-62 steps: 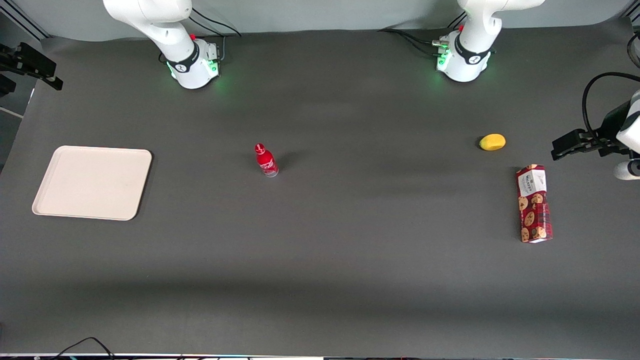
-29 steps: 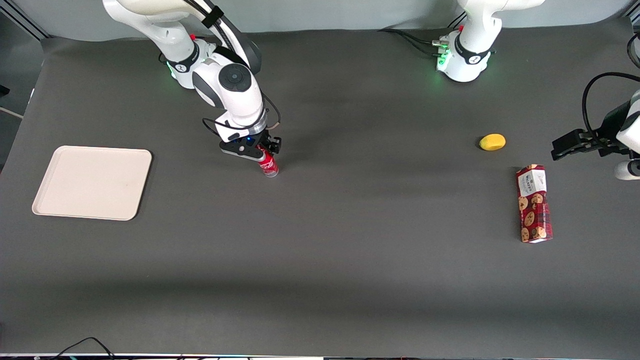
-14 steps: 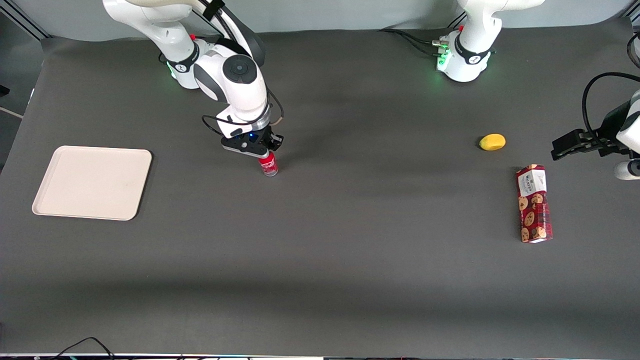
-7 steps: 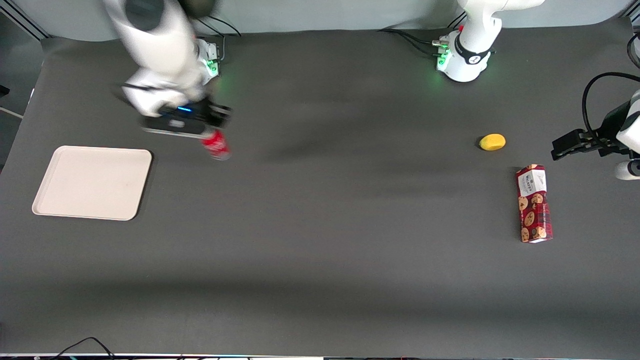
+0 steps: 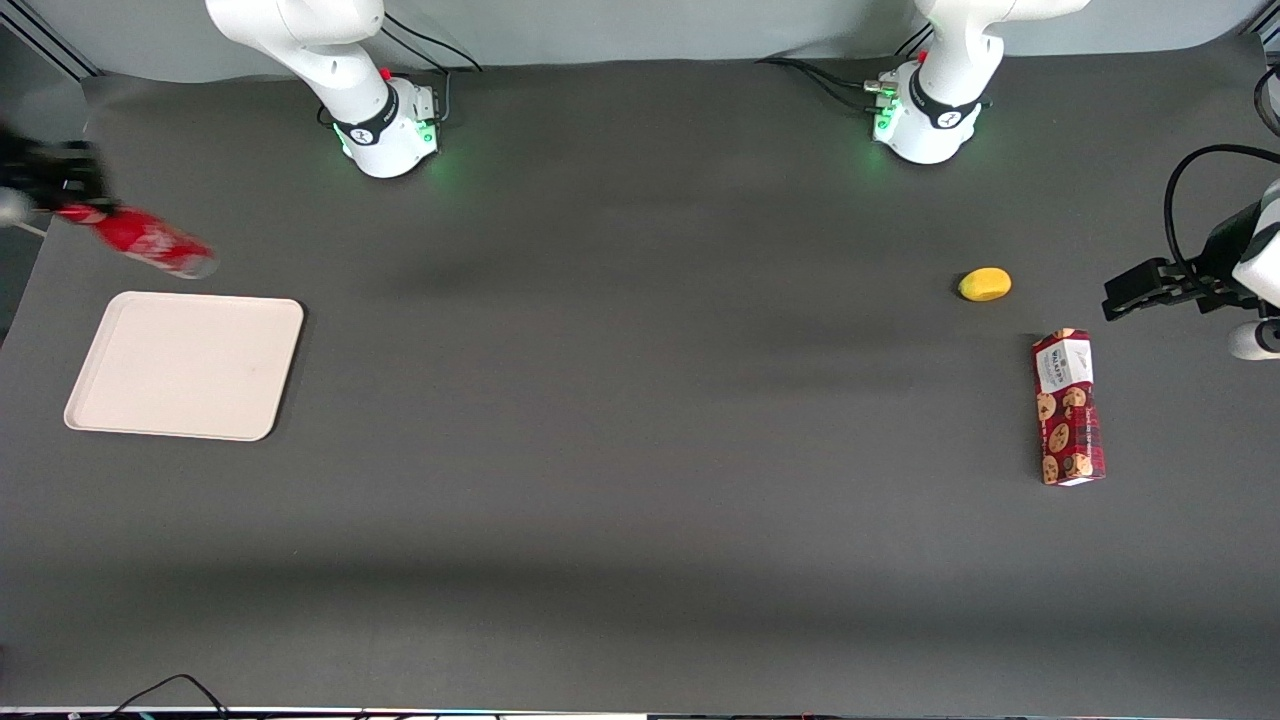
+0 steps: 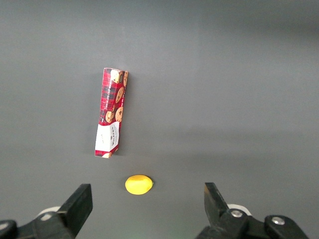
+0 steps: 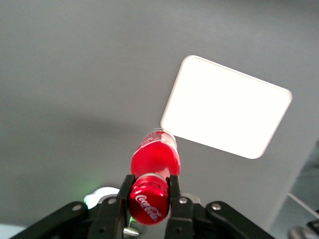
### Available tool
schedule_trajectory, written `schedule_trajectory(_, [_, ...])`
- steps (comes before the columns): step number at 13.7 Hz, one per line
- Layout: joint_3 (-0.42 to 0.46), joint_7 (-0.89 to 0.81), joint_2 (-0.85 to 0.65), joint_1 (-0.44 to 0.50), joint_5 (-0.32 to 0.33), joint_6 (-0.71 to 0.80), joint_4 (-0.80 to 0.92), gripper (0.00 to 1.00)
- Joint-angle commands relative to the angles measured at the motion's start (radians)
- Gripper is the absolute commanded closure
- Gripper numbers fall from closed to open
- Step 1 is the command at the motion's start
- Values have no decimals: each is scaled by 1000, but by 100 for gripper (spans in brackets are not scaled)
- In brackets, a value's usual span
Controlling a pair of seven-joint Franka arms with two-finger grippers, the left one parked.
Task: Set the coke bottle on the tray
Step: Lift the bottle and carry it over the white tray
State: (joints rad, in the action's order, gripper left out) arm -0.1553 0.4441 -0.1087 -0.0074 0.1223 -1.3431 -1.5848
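Coke bottle (image 5: 140, 243) carried aloft, tilted!
It is clamped at the cap by the gripper (image 7: 149, 198) near the table's working-arm edge, tray (image 5: 185, 365) below.

The room is evenly lit from overhead, soft and diffuse, with faint broad shadow bands lying across the dark table (image 5: 640, 420). Green status lights glow at the arm bases. In the front view the coke bottle (image 5: 145, 245) and the gripper (image 5: 62, 200) holding it by the cap are smeared with motion blur at the working arm's end. In the right wrist view the tray (image 7: 227, 114) is blown out to flat white glare, while the bottle's cap stays sharp.
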Motion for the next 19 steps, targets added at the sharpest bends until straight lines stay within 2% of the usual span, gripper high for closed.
schedule_trajectory(1, [-160,273,35,20,80,-130,-42,100])
schedule_trajectory(4, [-352,538,73,29,99,-435,-191,100])
schedule_trajectory(6, [-471,686,136,27,70,-629,-263,100])
schedule_trajectory(7, [-501,732,159,27,18,-693,-289,100])
schedule_trajectory(9, [-510,800,213,12,-64,-787,-332,100])
schedule_trajectory(13, [-536,962,366,-11,-297,-916,-388,100])
schedule_trajectory(16, [-558,1056,423,-26,-375,-959,-391,100])
schedule_trajectory(19, [-564,1117,448,-54,-412,-972,-391,100])
